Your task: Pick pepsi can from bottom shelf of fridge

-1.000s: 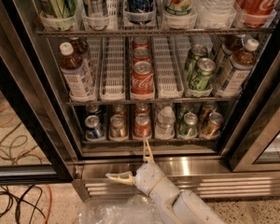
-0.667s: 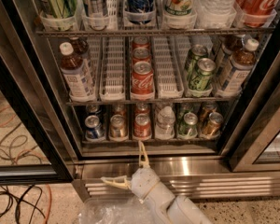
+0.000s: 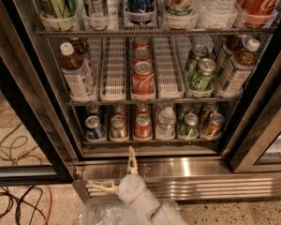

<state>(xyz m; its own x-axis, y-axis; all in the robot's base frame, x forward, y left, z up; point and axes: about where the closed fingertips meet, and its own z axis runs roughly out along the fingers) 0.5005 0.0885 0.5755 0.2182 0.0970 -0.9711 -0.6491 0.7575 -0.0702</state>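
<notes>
Opening: the fridge (image 3: 196, 168) stood with its door open, and the black frame sloped in on both sides, so the gap got narrowest down at the bottom shelf (image 3: 150, 142).
Room overhead: not much, since the rack holding the Coca-Cola cans (image 3: 143, 80) and tea bottles (image 3: 77, 75) sat right over the lowest row.
Front edge: a metal rail ran along the shelf front, with the steel base just below it.
Gripper: the gripper (image 3: 109, 168) was low in front of the steel base, outside the cabinet and below the rail.
Fingers: the fingers (image 3: 131, 159) were spread wide apart and held nothing; one pointed up at the shelf and the other stuck out to the left.
Pepsi can: the pepsi can (image 3: 94, 128) was upright in the far-left lane of the bottom shelf, at the front, touching nothing but its lane.
Can vs fingers: it sat up and left of the upright fingertip, clear of both fingers.
Neighbours: a gold-brown can (image 3: 118, 127) stood just beside it, then a red can (image 3: 143, 126) and a water bottle (image 3: 166, 123).
Hard to see: the back of the bottom shelf was dark, so the cans behind the front row were barely readable.
Cut off: the top rack's bottles ran out of view, and so did the arm at the lower edge.
Floor: cables (image 3: 14, 205) lay to the left.
</notes>
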